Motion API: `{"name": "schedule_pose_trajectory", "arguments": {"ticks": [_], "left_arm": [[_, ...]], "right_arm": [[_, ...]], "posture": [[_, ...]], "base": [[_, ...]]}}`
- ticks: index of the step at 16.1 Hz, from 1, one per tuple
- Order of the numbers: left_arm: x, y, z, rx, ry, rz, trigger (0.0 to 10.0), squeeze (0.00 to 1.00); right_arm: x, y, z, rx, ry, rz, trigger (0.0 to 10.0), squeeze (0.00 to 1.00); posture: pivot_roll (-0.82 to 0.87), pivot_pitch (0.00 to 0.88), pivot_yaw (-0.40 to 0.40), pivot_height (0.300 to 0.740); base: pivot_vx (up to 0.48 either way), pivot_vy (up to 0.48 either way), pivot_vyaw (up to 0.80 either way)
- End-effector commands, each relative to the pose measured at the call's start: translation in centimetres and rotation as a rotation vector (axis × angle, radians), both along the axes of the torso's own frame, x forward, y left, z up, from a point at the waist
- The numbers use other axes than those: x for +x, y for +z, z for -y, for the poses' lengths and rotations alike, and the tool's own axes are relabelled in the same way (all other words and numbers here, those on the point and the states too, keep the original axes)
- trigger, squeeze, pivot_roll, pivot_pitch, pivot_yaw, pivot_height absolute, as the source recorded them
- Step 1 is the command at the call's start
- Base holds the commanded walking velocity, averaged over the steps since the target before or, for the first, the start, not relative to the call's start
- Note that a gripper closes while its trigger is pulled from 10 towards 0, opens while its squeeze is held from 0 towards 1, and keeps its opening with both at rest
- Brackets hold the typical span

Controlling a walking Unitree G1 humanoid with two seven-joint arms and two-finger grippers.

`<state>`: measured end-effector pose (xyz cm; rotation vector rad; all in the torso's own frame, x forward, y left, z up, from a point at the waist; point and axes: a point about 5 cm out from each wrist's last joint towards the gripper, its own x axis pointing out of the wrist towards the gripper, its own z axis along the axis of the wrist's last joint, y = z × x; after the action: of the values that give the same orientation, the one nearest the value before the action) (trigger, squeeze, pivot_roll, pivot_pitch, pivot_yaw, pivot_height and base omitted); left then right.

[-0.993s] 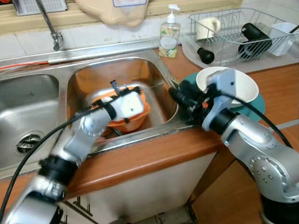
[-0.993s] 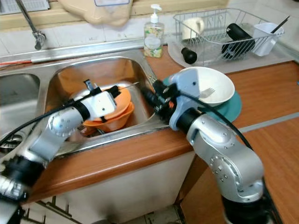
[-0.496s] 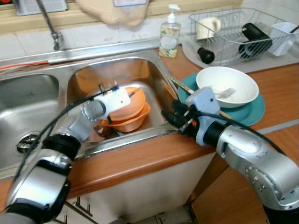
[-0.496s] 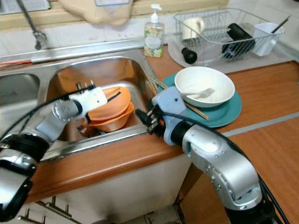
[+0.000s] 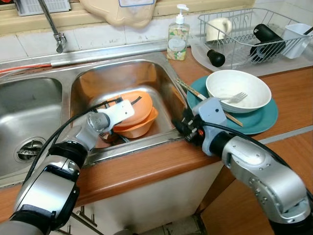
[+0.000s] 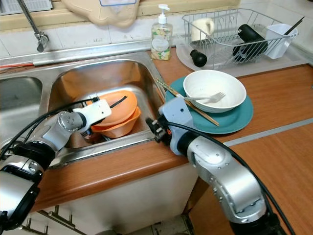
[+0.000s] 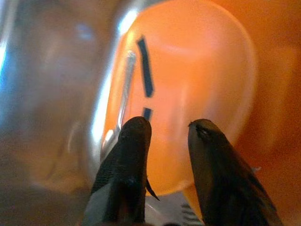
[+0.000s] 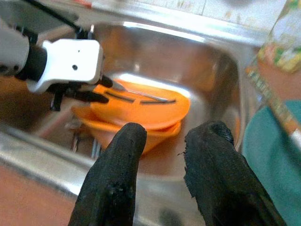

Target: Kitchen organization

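Two stacked orange plastic bowls point(image 5: 133, 116) are seen centre-left in the steel sink basin point(image 5: 122, 78), where the left pincer point(image 7: 167, 129), fingers apart and empty, should be drawn back from the bowls, while the right pincer point(image 8: 162, 141), also apart, is kept clear.
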<state>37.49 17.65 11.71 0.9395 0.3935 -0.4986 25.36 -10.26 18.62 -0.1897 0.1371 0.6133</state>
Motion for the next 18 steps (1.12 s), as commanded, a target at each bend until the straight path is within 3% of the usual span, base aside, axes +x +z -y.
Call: {"name": "schedule_pose_trajectory", "arguments": {"ticks": [1,2,3,4,6,7,9,10,13,14,15,18], "left_arm": [[0.5,1.1,0.0,-0.037,0.017,0.05,10.0,1.0],[0.4,1.5,-0.1,-0.159,0.05,0.097,10.0,0.38],[0.3,1.8,0.0,-0.24,0.061,0.13,10.0,0.0],[0.2,1.9,-0.1,-0.28,0.068,0.147,10.0,0.0],[-0.9,2.7,0.5,-0.48,0.026,0.242,10.0,0.0],[-1.3,3.0,0.6,-0.535,0.015,0.262,10.0,0.0],[-3.0,3.7,1.2,-0.707,-0.024,0.299,10.0,0.0],[-4.9,3.6,1.4,-0.802,-0.061,0.275,10.0,0.0],[-7.2,3.3,1.7,-0.861,-0.083,0.247,10.0,0.0],[-7.6,3.3,1.8,-0.871,-0.083,0.243,10.0,0.0],[-8.0,3.3,2.1,-0.881,-0.086,0.235,10.0,0.0],[-8.9,3.4,3.2,-0.909,-0.124,0.192,10.0,0.0]], "right_arm": [[-0.1,0.2,-0.1,-0.007,-0.005,0.034,10.0,0.0],[-0.1,0.2,0.1,-0.053,-0.043,0.102,10.0,1.0],[-0.1,0.1,0.2,-0.097,-0.062,0.145,10.0,1.0],[-0.1,0.1,0.3,-0.112,-0.077,0.163,10.0,1.0],[0.1,0.2,0.6,-0.162,-0.135,0.262,10.0,1.0],[0.3,0.3,0.8,-0.158,-0.163,0.28,10.0,1.0],[0.6,0.7,1.3,-0.125,-0.246,0.332,10.0,1.0],[0.8,0.9,1.8,-0.114,-0.315,0.369,10.0,1.0],[1.1,0.6,2.1,-0.12,-0.357,0.383,10.0,1.0],[1.4,0.4,2.1,-0.136,-0.361,0.368,10.0,0.1],[1.7,0.4,2.1,-0.138,-0.367,0.359,10.0,0.0],[2.3,0.1,2.2,-0.134,-0.406,0.332,10.0,0.0]], "posture": [[-0.21,0.0,0.063,0.74],[-0.21,0.0,0.064,0.74],[-0.21,0.0,0.063,0.74],[-0.21,0.0,0.063,0.74],[-0.2,0.0,0.057,0.74],[-0.2,0.0,0.055,0.74],[-0.18,0.0,0.045,0.74],[-0.18,0.0,0.039,0.74],[-0.17,0.0,0.033,0.74],[-0.16,0.0,0.031,0.74],[-0.16,0.0,0.031,0.74],[-0.16,0.0,0.029,0.74]], "base": [[0.0,0.0,0.0],[0.0,0.0,0.0],[0.0,0.0,0.0],[0.0,0.0,0.0],[0.0,0.0,0.0],[0.0,0.0,0.0],[0.0,0.0,0.0],[0.0,0.0,0.0],[0.0,0.0,0.0],[0.0,0.0,0.0],[0.0,0.0,0.0],[0.0,0.0,0.0]]}}
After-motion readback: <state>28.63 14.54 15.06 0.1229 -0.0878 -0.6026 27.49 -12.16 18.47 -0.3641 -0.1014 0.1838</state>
